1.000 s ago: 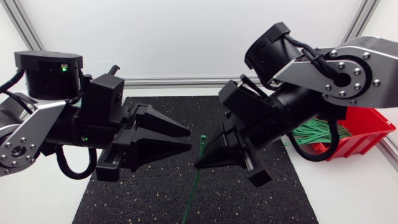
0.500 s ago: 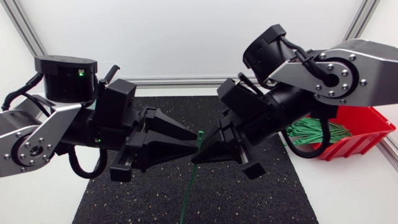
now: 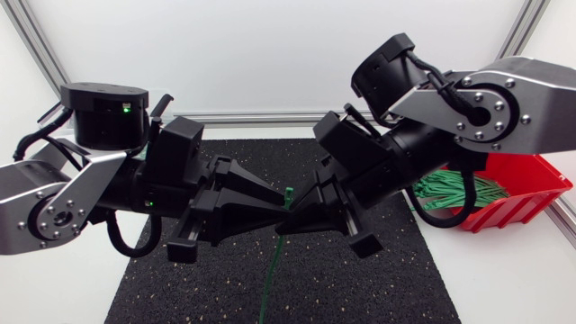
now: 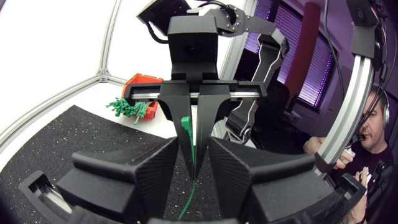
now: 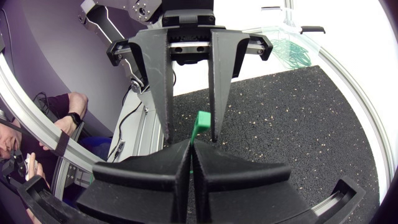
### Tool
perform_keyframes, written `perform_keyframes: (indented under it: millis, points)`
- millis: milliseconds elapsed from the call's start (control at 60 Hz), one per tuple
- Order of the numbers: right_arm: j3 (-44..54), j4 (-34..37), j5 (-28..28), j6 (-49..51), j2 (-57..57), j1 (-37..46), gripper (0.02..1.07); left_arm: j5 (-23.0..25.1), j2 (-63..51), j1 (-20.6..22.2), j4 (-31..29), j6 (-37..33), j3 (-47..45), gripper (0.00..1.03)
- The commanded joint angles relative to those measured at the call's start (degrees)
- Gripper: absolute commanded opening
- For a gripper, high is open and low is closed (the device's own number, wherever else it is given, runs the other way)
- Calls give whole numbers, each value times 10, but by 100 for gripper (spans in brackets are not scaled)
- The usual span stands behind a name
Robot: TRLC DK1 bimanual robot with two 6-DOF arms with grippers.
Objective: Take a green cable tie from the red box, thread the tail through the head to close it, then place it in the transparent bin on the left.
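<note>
Between the pressed-together fingers of the right end effector [image 3: 293, 209] sits the green cable tie [image 3: 286, 199]. It is pinched just below its head, so the head stands clear above the fingertips. The long tail hangs from them down toward the black mat [image 3: 378, 270].

In the right wrist view the tie [image 5: 200, 123] rises out of the seam where that end effector's [image 5: 189, 146] two wedges meet. The left end effector [image 3: 279, 207] faces it tip to tip with its fingers apart, one on either side of the tie's head. Whether either finger touches the head cannot be told.

In the left wrist view the tie [image 4: 185, 129] stands just ahead of the left end effector's [image 4: 191, 149] gap, clamped in the tips of the right end effector [image 4: 194, 165]. The tail runs down through the space between the left fingers.

Both end effectors meet above the middle of the mat, which lies on the white tabletop [image 3: 504, 279]. Well behind the right end effector, partly under the right arm [image 3: 504, 99], the red box [image 3: 531, 193] sits off the mat's edge. It holds a bundle of green ties [image 3: 454, 191], and the left wrist view shows the box [image 4: 140, 84] far beyond the right end effector. In the right wrist view the transparent bin [image 5: 280, 37] lies well beyond the left end effector, with green loops [image 5: 292, 53] inside it.
</note>
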State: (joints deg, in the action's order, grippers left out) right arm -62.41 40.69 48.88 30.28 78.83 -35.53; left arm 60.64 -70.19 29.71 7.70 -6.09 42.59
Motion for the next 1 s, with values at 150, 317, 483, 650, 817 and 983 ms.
perform_keyframes:
  millis: [150,317,483,650,817,983]
  points:
    - [14,-4,5,7,-1,-5,8,7,0,3,11,-7,-7,26]
    - [19,-6,4,6,-3,-6,8,6,0,3,12,-7,-7,24]
    - [19,-6,4,6,-6,-6,8,5,-1,2,13,-6,-8,20]
    - [18,-8,4,6,-8,-7,8,4,-2,3,16,-6,-10,13]
    - [19,-9,4,6,-10,-7,8,3,-2,4,16,-6,-11,9]
    - [21,-10,4,5,-15,-7,8,-2,-2,10,16,-6,-12,9]
